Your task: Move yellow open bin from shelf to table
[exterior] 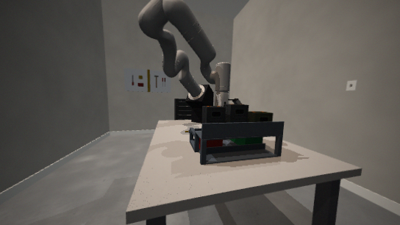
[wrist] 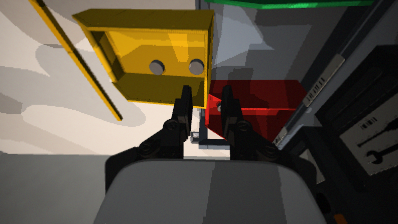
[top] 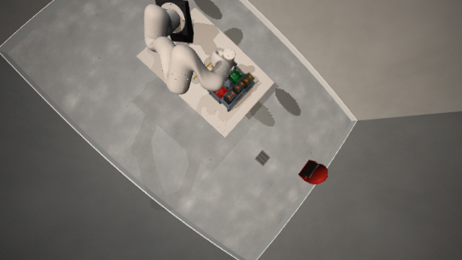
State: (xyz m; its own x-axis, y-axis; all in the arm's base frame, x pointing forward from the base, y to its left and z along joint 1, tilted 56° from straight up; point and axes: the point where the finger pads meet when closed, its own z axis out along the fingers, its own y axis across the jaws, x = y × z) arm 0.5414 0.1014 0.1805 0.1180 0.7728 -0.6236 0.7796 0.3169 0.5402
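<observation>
The yellow bin (wrist: 160, 55) is being shown plainly only in the wrist view, in the upper left of the frame, with two grey round parts (wrist: 157, 65) lying inside it; whether it is resting on the surface (wrist: 30, 100) or hanging above it cannot be told. In the exterior view it is being hidden behind the shelf (exterior: 240, 129), and in the top view only a yellow sliver is showing beside the arm (top: 183, 70). The fingers are being kept partly open, their tips at the bin's lower right corner; the gripper (wrist: 205, 111) is gripping nothing. Right of the fingers, a red bin (wrist: 260, 102) is being seen, and a green bin (wrist: 290, 4) at the top edge. Orange parts (top: 237, 88) in the upper-tier bins are being revealed by the top view. The dark upper-tier bins (exterior: 225, 113) are being shown from behind in the exterior view.
</observation>
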